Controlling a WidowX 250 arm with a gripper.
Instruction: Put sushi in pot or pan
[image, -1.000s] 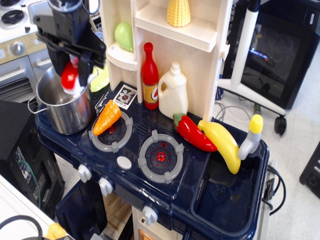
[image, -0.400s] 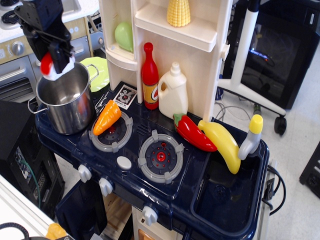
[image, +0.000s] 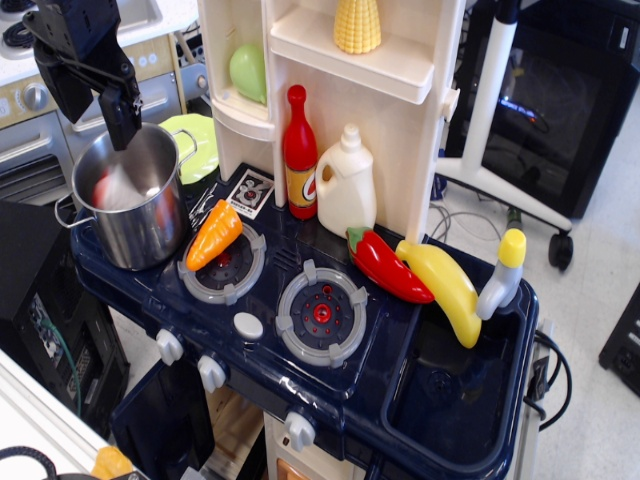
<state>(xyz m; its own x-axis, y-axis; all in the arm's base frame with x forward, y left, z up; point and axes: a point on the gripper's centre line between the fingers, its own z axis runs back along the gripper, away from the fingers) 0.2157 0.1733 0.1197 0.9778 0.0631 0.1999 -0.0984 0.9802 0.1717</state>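
Observation.image gives us the tool (image: 120, 118) hanging empty above the pot, its jaws let go; seen edge-on, we cannot judge how wide. Directly beneath it the sushi (image: 112, 187), a red-and-white blur, sits inside the steel pot (image: 150, 225). The pot stands on the dark blue table (image: 275, 262), whose burners (image: 321, 312) and sink (image: 450, 395) stretch away right of the tool. Behind the tool stands a white stove (image: 25, 150); far right lies pale floor (image: 590, 250).

Sushi (image: 110, 188) sits inside your steel pot (image: 150, 225).
Your gripper (image: 95, 105) hangs just above its rim, fingers (image: 123, 115) spread and empty; a carrot (image: 214, 235) lies beside the pot.
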